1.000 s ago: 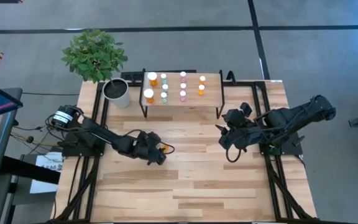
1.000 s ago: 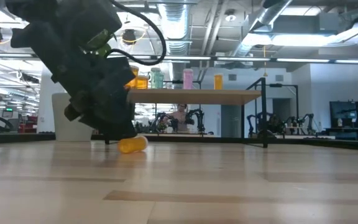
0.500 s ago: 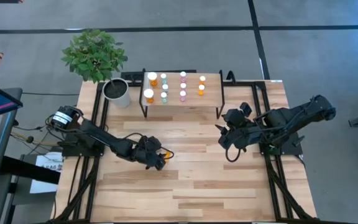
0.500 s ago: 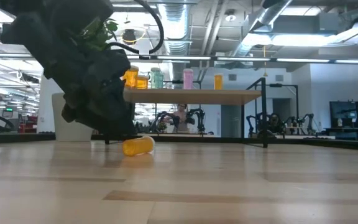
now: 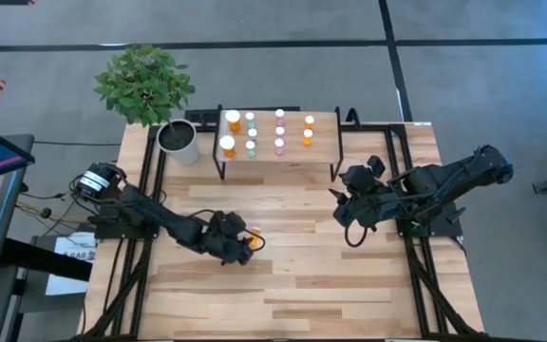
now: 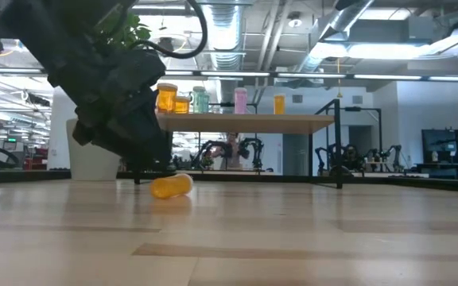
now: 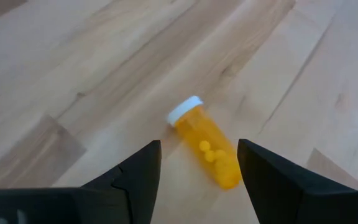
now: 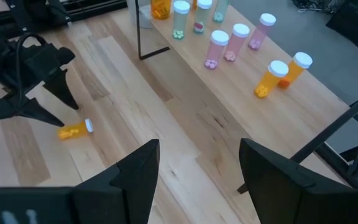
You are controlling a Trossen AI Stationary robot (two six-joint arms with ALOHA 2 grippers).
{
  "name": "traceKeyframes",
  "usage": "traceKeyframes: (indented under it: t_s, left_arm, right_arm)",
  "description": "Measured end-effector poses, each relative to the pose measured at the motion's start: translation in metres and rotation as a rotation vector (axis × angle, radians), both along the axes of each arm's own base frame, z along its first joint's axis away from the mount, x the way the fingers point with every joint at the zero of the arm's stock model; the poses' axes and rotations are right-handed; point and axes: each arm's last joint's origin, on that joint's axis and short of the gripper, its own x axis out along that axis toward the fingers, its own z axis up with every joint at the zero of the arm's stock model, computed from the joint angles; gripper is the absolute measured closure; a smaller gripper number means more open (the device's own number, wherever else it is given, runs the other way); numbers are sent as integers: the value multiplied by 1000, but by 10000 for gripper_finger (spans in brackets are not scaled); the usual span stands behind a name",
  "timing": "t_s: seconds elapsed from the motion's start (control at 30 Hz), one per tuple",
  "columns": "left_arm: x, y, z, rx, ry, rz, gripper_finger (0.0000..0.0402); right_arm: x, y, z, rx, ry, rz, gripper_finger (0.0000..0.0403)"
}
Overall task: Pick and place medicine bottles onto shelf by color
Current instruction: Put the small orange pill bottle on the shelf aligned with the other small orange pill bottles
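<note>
An orange pill bottle [image 7: 205,145] is lying on its side on the bench [image 5: 349,275]. The left hand [image 7: 199,171] is hanging over it, open and holding nothing. The right hand [image 5: 338,198] is waiting open near the shelf [image 5: 323,144], where ten bottles are standing.

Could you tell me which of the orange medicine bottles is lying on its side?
The orange bottle on the table, just ahead of the open left gripper. The other orange ones stand upright on the shelf.
</note>
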Motion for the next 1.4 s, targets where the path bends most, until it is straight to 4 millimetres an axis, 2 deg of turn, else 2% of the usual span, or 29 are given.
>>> traceKeyframes:
  t_s: [0.5,0.9,1.03,1.17,1.3,1.4]
  left_arm:
    - [1,-9,4,-7,-51,-11,213]
    - [0,-9,2,30,-32,-8,213]
    - [7,-12,-13,31,-22,-49,204]
    - [18,-14,-35,16,-12,-71,178]
    - [27,-14,-44,50,41,-50,157]
    - [31,-15,-45,82,77,-71,154]
  right_arm:
    - [0,0,0,1,-5,-7,159]
    - [0,-1,0,-12,-11,-17,159]
    - [0,-1,0,-11,-12,-17,159]
    - [0,0,1,-10,-15,-17,159]
    - [0,0,1,-9,-16,-17,159]
    - [0,0,1,-10,-15,-17,159]
